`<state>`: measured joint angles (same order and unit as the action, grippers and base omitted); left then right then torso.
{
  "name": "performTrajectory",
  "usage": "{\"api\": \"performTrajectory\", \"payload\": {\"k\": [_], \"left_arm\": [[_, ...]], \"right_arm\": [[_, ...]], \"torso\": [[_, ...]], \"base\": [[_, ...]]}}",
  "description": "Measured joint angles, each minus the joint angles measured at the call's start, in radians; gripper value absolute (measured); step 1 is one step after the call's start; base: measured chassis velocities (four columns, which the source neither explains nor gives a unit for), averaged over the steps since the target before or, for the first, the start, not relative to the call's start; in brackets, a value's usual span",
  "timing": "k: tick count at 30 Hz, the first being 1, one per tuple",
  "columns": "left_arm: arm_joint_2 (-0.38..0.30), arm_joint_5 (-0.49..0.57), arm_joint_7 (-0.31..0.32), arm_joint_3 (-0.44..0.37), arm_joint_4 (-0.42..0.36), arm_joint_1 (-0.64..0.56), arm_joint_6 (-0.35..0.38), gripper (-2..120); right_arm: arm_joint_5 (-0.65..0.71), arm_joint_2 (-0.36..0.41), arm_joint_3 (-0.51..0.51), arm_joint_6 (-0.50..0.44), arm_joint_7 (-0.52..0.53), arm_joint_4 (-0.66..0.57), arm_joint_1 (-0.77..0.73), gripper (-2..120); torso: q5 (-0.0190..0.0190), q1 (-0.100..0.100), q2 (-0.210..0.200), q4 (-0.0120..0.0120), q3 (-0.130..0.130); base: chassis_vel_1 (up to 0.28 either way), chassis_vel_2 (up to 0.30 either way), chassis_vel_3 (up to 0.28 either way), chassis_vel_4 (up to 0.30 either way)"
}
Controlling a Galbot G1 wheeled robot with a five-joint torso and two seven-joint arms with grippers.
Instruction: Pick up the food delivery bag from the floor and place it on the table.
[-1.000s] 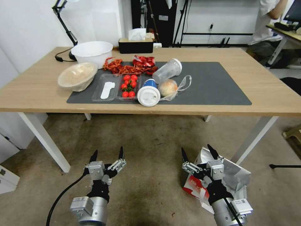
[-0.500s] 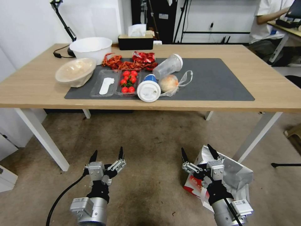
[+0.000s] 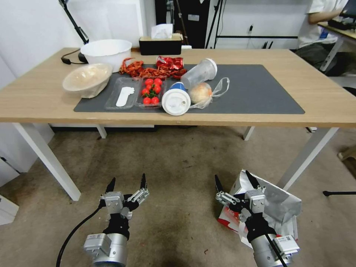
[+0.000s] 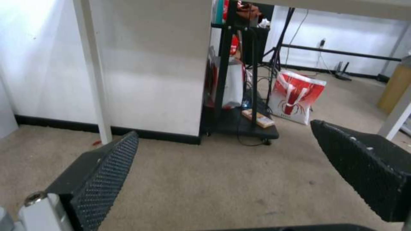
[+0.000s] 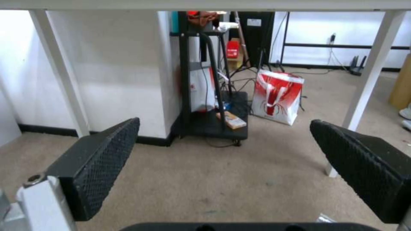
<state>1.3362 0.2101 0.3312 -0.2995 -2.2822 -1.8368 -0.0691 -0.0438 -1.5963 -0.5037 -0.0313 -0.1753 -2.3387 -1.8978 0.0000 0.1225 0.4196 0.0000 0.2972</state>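
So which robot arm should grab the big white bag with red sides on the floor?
Probably the right. The right gripper hangs open directly over the boxy white and red food delivery bag on the grey-brown floor. The left gripper, also open, sits over bare floor, farther away.

**Non-task items, positions referenced to the lidded cup**

The blue cup with a white lid lies on its side, lid facing the camera.
- Bun in a clear plastic bag: just beside the cup on its right, touching or nearly so.
- Clear tumbler: tipped over, behind the cup and to its right.
- Cherry tomato punnet: just left of the cup.
- Clear tray holding a white utensil: left of the cup, beyond the punnet.
- Crushed red can and red crayfish: behind the cup.
- Film-covered beige bowl: far left of the cup.
- White bowl: behind and well left of the cup.
- Black tissue box: well behind the cup.
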Motion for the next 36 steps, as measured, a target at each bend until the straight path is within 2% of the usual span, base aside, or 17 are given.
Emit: {"api": "performTrajectory", "payload": {"k": [36], "left_arm": [[-0.008, 0.012, -0.003, -0.009, 0.028, 0.015, -0.001, 100]], "right_arm": [[0.002, 0.002, -0.004, -0.004, -0.007, 0.028, 0.009, 100]], "torso": [[0.0000, -0.046, -0.145, 0.0000, -0.100]], "base": [[0.000, 0.000, 0.000, 0.000]]}}
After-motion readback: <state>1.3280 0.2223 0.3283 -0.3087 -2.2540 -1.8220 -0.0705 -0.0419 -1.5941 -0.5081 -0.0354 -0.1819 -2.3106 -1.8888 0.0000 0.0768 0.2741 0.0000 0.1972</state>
